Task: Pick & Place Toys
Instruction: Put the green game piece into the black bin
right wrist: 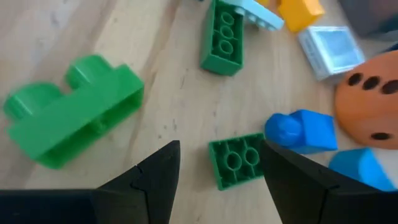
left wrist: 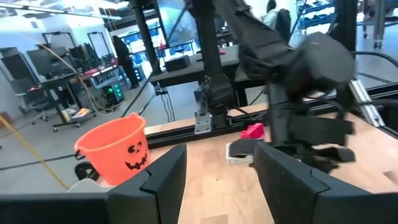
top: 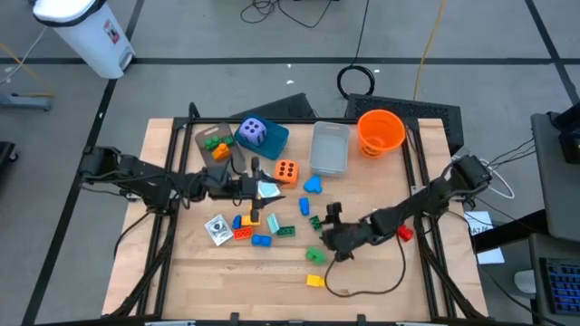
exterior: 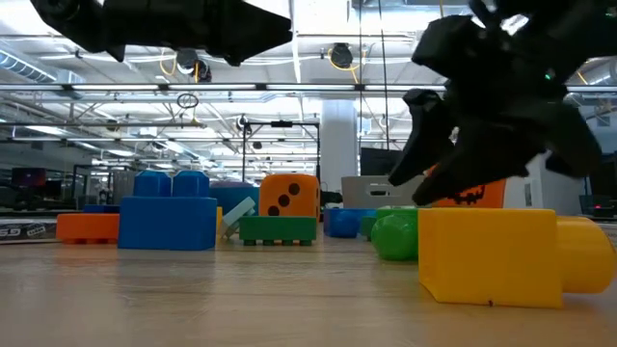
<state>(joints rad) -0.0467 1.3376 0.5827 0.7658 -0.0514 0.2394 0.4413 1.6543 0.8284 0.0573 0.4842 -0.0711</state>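
- Orange bucket (top: 381,132) parked at the table's far right, grey tray (top: 329,148) just left of it, teal box (top: 268,138) further left with the purple die (top: 253,132) sitting on it.
- Orange die (top: 286,170) on the wood near the middle, close to a blue brick (top: 313,186).
- Loose pile near the table centre: small card (top: 217,229), orange brick (top: 243,234), another blue brick (top: 261,240), green brick (top: 285,231), all close together.
- Yellow brick (top: 314,281) alone toward the near edge; fat green brick (right wrist: 71,109) nearby, just beside the right arm's tip.
- Red brick (top: 404,234) tucked against the right arm, partly hidden.
- Cable looping over the wood under the right arm.
- Left gripper (top: 256,188) reaching in level from the left, above the pile, fingers apart with nothing between them.
- Right gripper (right wrist: 217,162) slung low from the right, pointing down, fingers apart and empty, hovering over a small green brick (right wrist: 236,162).
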